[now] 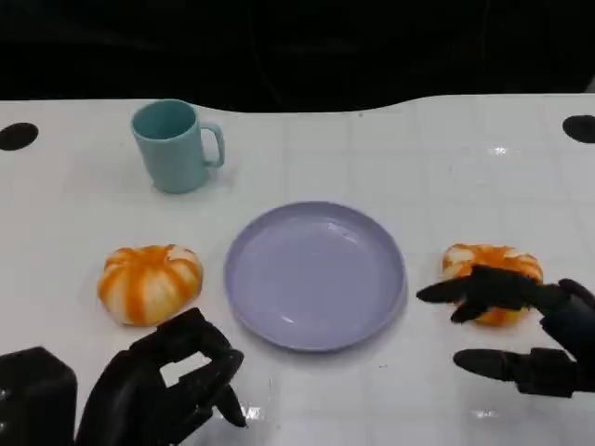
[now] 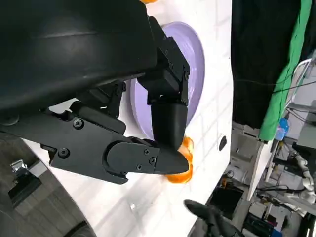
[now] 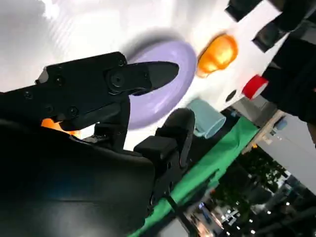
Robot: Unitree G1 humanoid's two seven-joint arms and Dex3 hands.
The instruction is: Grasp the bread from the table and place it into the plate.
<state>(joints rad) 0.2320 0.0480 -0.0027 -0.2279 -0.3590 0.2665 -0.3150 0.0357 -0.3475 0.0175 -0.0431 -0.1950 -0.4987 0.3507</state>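
Where the near edge of the bench (image 1: pixel 74 195) is reached, the following is seen, listed from near to far.

Left robot hand (image 1: pixel 172 381): seen at the near left corner, fingers curled inward with nothing in them, apart from every item.

Right robot hand (image 1: pixel 521 330): seen at the near right corner, fingers spread apart; one finger (image 1: pixel 474 290) hovers above the right bread, another (image 1: pixel 488 362) is held out below it. The bread is not touched, and nothing is gripped.

Right bread (image 1: pixel 493 265): an orange-and-cream striped bun, found toward the right edge of the bench, just beside the plate and not touching it.

Left bread (image 1: pixel 149 282): a matching bun, placed toward the left side, near the plate but apart from it, beyond the left robot hand.

Plate (image 1: pixel 316 274): lavender and round, set at the middle of the bench between the two buns, with nothing on it.

Mug (image 1: pixel 175 146): teal, upright, handle turned to the right, placed toward the far left, well apart from the plate.
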